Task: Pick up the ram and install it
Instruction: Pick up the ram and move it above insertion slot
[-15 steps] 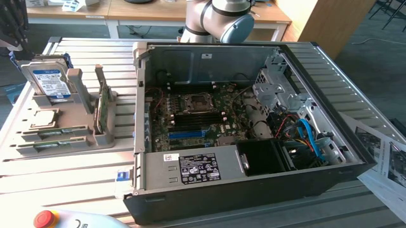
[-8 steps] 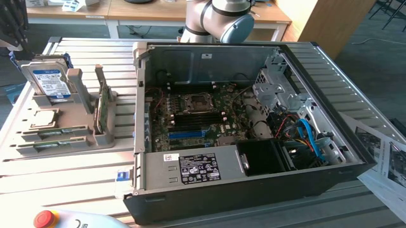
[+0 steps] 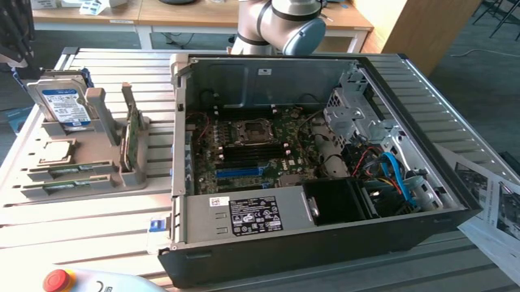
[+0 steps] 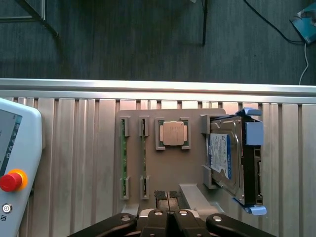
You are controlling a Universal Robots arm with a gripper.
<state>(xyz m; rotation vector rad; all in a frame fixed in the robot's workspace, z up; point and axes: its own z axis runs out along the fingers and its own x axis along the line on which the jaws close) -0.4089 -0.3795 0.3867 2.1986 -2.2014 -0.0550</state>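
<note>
Two ram sticks stand on edge in side-by-side holders of a grey tray (image 4: 192,195). They are thin green strips: one ram stick (image 4: 123,157) and a second ram stick (image 4: 143,157) beside it. In the exterior view the ram (image 3: 77,168) lies at the tray's near left. My gripper (image 4: 168,198) hovers above the tray's edge, a little off the sticks' ends, shut with nothing between its fingers. The open computer case (image 3: 455,201) holds the motherboard (image 3: 243,152) with its dark memory slots (image 3: 252,157).
The tray also carries a processor (image 4: 173,133), a hard drive (image 4: 229,163) with blue rails and a taller green card (image 3: 130,137) standing upright. A teach pendant (image 4: 15,163) with a red stop button lies beside the tray. Papers (image 3: 495,213) lie at the exterior view's right.
</note>
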